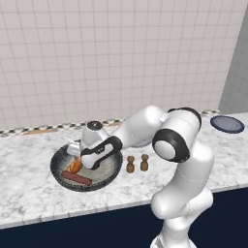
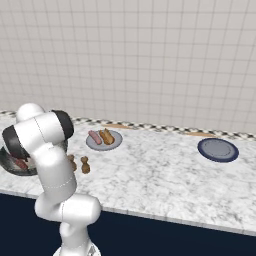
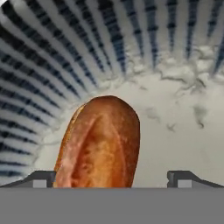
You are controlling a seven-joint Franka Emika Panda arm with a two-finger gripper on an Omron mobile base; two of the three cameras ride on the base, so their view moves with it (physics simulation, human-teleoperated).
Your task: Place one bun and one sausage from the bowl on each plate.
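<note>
White wall tiles rise behind a marbled grey tabletop (image 1: 29,193), and the ribbed dark bowl (image 1: 60,172) is the landmark on it. From the left base view the hand (image 1: 77,157) is down inside the bowl, above an orange-tan bun (image 1: 74,166) with a dark red sausage (image 1: 76,178) lying nearer the bowl's front rim. Two small brown shakers (image 1: 137,163) stand just right of the bowl, and a dark blue-grey plate (image 1: 227,124) sits far to its right. The right base view adds a light grey plate (image 2: 104,140) beyond the bowl, already carrying a pink sausage (image 2: 94,137) and a second bun (image 2: 106,136); there the arm hides most of the bowl. The hand view shows the bun between wide-spread fingertips (image 3: 41,178), untouched, its near end cut off.
</note>
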